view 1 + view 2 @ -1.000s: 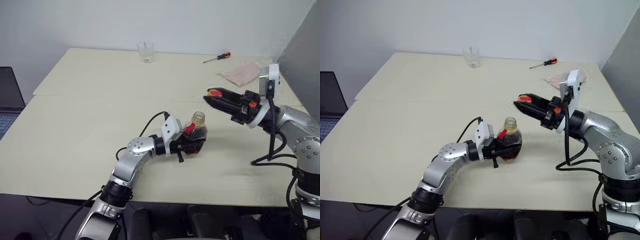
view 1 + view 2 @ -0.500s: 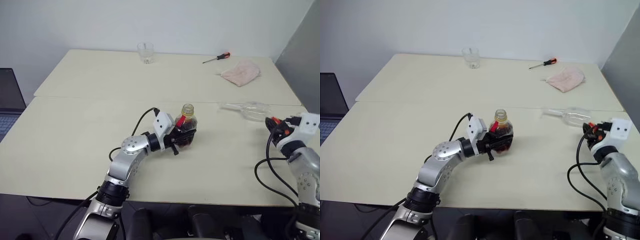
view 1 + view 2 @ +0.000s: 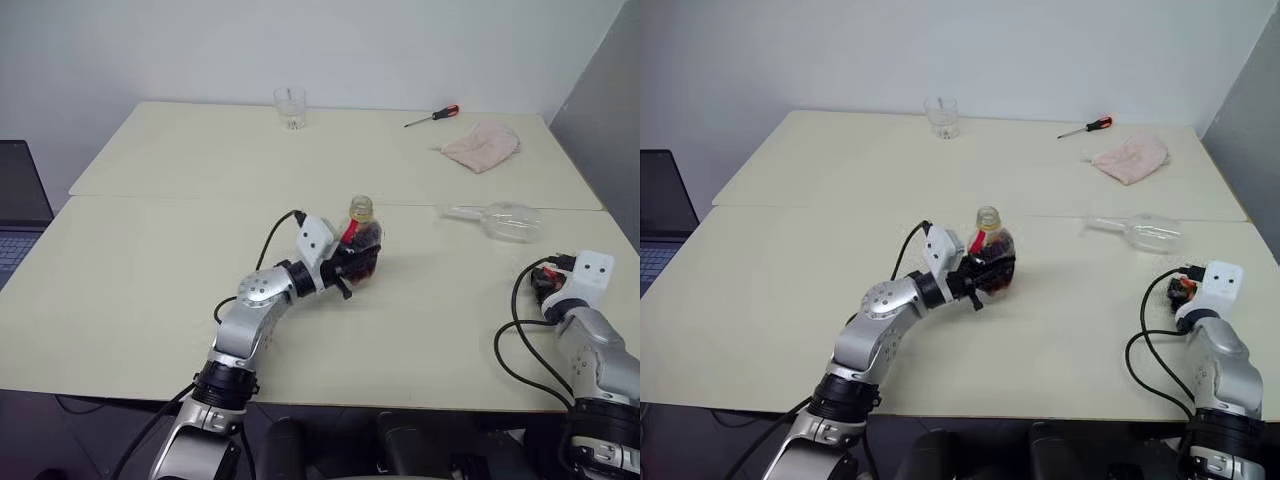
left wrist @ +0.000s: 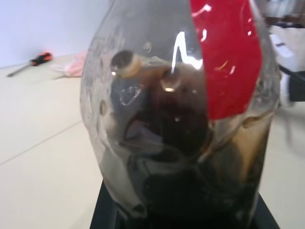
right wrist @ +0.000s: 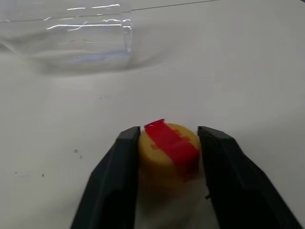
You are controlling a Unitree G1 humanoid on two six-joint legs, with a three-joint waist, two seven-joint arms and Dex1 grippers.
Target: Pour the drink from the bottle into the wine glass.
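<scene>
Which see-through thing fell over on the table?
The wine glass lies on its side, at the table's right. The small tumbler at the back and the bottle stand upright.

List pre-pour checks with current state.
1. Bottle gripped by left end effector: ok.
2. Bottle upright, cap off: ok.
3. Drink in bottle: ok.
4. Wine glass standing to take the pour: not ok, it lies on its side on the table.
5. Cap let go by right end effector: cannot tell.
</scene>
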